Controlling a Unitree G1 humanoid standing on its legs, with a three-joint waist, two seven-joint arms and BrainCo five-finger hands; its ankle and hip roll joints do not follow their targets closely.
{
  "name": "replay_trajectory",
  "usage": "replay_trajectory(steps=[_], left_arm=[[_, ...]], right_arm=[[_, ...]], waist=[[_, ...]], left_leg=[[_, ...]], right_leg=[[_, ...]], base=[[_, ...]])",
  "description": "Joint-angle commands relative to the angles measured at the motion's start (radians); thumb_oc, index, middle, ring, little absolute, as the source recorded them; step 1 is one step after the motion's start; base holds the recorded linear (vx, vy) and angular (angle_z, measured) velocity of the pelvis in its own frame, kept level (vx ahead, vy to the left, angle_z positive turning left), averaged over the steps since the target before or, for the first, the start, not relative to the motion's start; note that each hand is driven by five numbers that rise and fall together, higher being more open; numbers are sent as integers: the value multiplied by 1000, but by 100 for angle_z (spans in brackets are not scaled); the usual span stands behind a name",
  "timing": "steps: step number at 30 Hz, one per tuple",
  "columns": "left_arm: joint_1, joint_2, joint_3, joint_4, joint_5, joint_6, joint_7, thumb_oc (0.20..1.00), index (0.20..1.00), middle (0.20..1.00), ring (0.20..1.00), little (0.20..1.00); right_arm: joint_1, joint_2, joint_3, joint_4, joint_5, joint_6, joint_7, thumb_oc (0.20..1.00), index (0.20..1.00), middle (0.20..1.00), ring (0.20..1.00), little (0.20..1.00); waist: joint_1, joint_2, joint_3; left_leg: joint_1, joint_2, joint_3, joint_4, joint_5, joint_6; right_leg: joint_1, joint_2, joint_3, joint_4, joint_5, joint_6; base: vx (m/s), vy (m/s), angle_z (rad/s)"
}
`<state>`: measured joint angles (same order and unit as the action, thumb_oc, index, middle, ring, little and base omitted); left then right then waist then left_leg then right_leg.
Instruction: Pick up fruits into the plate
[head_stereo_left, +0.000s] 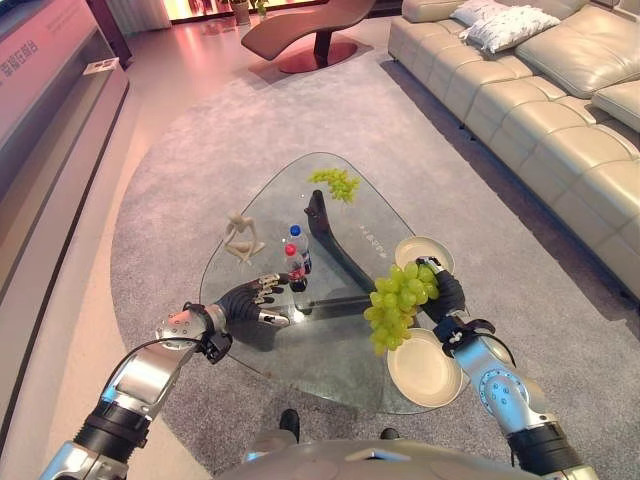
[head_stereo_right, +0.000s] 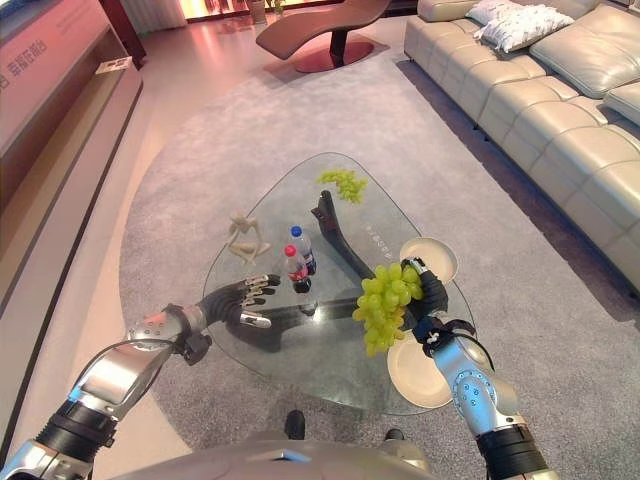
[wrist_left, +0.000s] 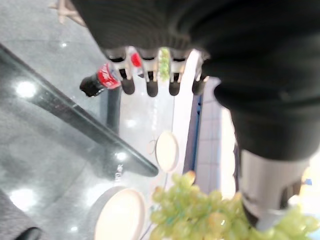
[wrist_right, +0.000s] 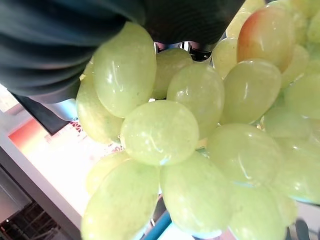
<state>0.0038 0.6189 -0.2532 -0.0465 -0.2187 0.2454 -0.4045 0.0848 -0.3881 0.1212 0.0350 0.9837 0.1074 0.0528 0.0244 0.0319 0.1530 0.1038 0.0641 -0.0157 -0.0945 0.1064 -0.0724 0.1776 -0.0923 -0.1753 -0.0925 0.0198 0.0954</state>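
Right hand (head_stereo_left: 443, 290) closed round bunch of green grapes (head_stereo_left: 396, 303) — bunch hangs in air above glass table (head_stereo_left: 300, 350), between two cream plates: near plate (head_stereo_left: 424, 368), far plate (head_stereo_left: 424, 252). Second grape bunch (head_stereo_left: 336, 183) lies at table's far end. Left hand (head_stereo_left: 252, 299) open, fingers relaxed — beside two bottles (head_stereo_left: 295, 258).

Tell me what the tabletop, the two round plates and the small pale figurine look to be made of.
Rounded triangular tabletop: clear glass; the grey carpet and dark base show through. Cream round plates: probably glazed ceramic, smooth with a soft sheen, perhaps plastic. Small beige figurine: matt, possibly wood or resin; unclear.
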Motion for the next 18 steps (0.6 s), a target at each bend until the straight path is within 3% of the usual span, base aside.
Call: replay_trajectory(steps=[1, 10, 18], left_arm=[[-6, 8, 102, 34, -66, -111, 56, 1000, 1000, 1000, 1000, 1000], [44, -16, 166, 154, -140, -202, 179, 1000, 1000, 1000, 1000, 1000], [43, -34, 150, 281, -188, -256, 259, 1000, 1000, 1000, 1000, 1000]], right_arm=[[-58, -2, -72, -47, -26, -79, 46, 200, 200, 200, 200, 200], [-34, -32, -139, 32, -78, -114, 91, 200, 200, 200, 200, 200], [-51, -42, -139, 109, -75, -152, 108, 200, 200, 200, 200, 200]], waist=[[-3, -33, 26], [-16, -37, 75], [-30, -30, 130]], left_leg=[[67, -56, 80, 40, -142, 45], [25, -54, 84, 66, -144, 45], [-18, -52, 81, 81, -139, 46]], right_leg=[[-19, 0, 29, 14, 9, 24], [-57, 2, 52, 24, 17, 23], [-101, 4, 74, 39, 19, 19]], base=[[-7, -45, -1], [-40, -44, -3], [-66, -46, -6]])
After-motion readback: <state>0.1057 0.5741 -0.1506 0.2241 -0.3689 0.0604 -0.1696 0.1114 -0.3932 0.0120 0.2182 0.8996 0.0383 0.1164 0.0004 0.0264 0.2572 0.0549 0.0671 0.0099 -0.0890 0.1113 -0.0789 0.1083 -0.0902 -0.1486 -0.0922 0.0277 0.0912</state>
